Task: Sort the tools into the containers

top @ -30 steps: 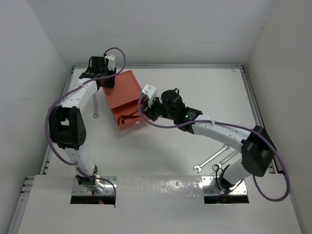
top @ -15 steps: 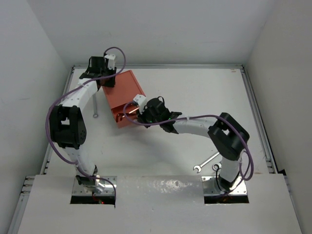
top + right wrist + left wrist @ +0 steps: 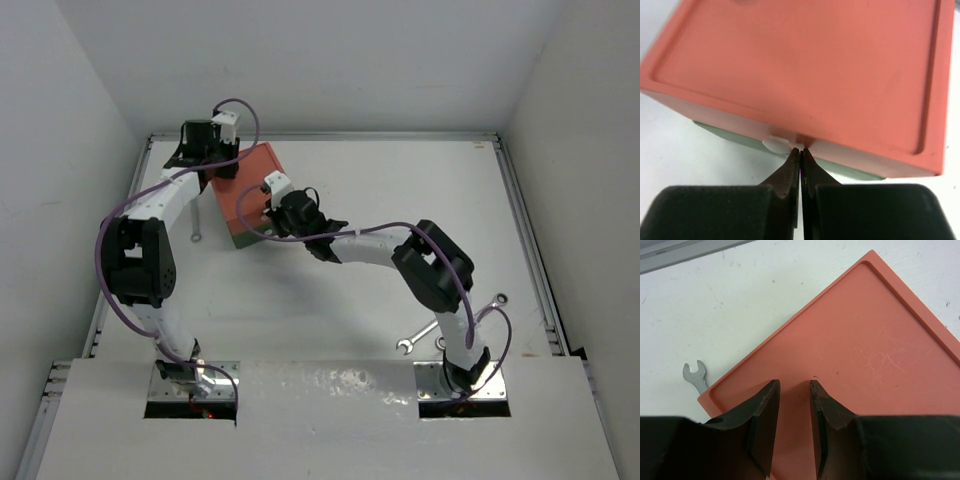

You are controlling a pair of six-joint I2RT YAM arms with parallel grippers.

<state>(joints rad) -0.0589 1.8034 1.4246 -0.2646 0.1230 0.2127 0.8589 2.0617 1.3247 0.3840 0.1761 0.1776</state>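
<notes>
Right wrist: closed gripper [image 3: 800, 152] at drawer [image 3: 805, 75] edge

My overhead camera looks down on the whole bench [image 3: 400, 180] from high behind its near edge. Both wrist cameras sit close above the orange-red box [image 3: 865, 355], viewing its lid from opposite ends; all three share it.

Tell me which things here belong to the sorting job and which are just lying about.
Job: orange-red box, green lower drawer, white knob, wrench left of the box, wrenches near the right arm's base.
Just there: purple cables, metal base plates.
</notes>
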